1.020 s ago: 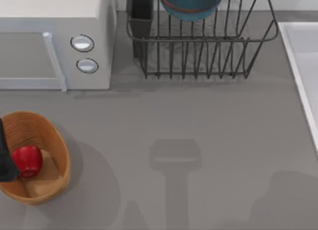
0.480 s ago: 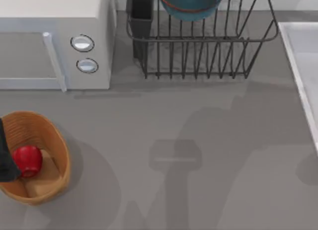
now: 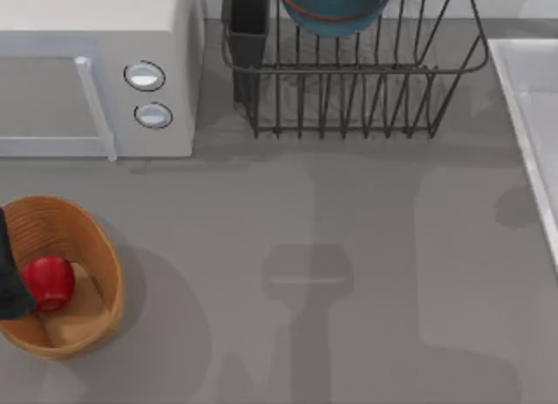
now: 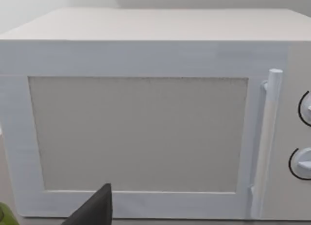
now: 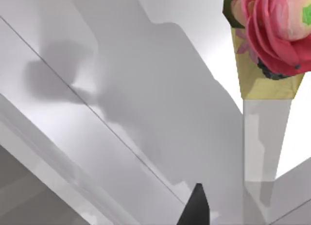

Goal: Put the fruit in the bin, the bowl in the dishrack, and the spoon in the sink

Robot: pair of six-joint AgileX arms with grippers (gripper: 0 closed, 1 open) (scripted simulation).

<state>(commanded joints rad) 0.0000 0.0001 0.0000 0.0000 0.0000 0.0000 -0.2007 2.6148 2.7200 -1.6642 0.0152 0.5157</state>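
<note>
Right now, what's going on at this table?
A tidy-up is under way. The red fruit lies in the wicker bin at the table's left, and the blue bowl stands in the dishrack at the back. The left arm sits at the left edge beside the bin, its wrist camera facing the white microwave. The right wrist camera looks over the pale sink, near a pink flower.

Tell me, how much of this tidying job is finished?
Two parts look done: the red apple lies in the wicker basket, and the blue bowl sits in the dishrack. Left: the spoon, which I can't find; the sink is at the table's right. The left arm stays beside the basket.
</note>
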